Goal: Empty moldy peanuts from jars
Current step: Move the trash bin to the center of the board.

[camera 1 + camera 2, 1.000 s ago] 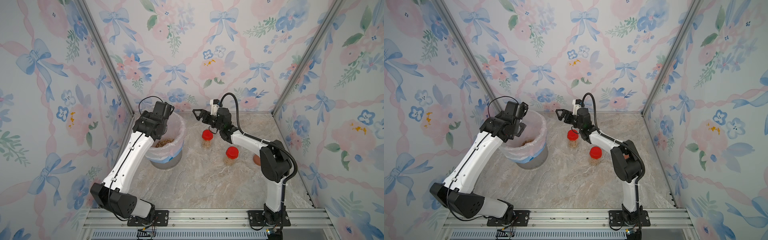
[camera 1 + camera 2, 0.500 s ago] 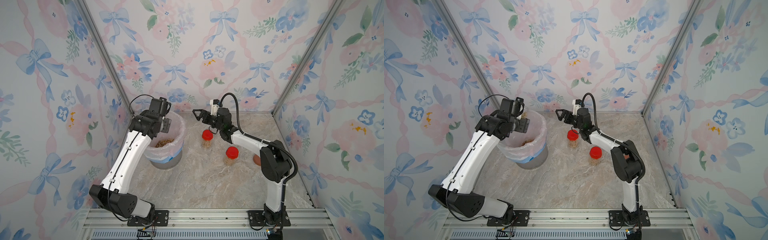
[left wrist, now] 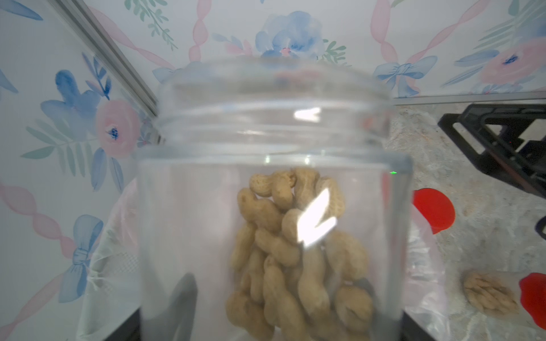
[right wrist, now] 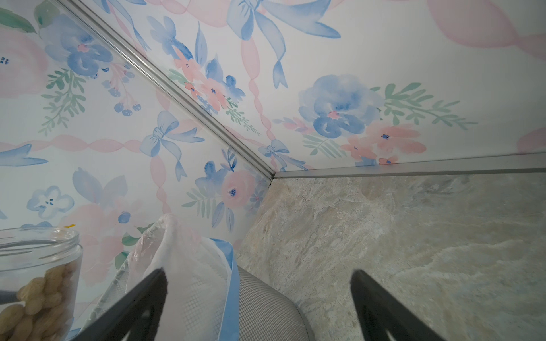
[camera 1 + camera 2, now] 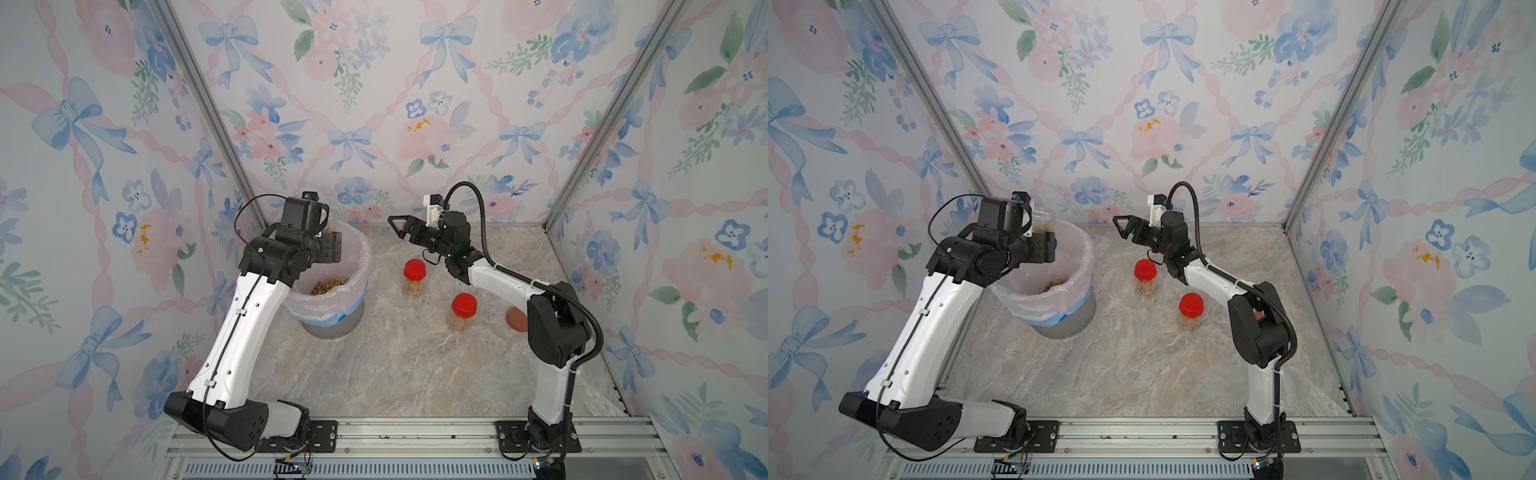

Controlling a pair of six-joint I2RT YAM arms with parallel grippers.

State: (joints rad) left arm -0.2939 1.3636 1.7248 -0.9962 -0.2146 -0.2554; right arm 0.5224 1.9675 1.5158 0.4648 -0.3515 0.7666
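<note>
My left gripper is shut on a wide clear lidless jar, roughly upright with its mouth up. Moldy peanuts lie low inside it. In a top view the jar hangs over the far-left rim of the bin, my wrist hiding most of it. More peanuts lie heaped in the bin. Two slim red-lidded jars with peanuts stand on the table. My right gripper hovers open and holds nothing, right of the bin behind the farther red jar.
The grey mesh bin has a pinkish plastic liner and stands at the left rear. A brown lid lies on the table beside my right arm. Patterned walls close in three sides; the marble tabletop stretches toward the front rail.
My left wrist has drawn back to the left over the bin and turned, so the jar now shows mouth up at the far rim. The right arm has stayed still.
</note>
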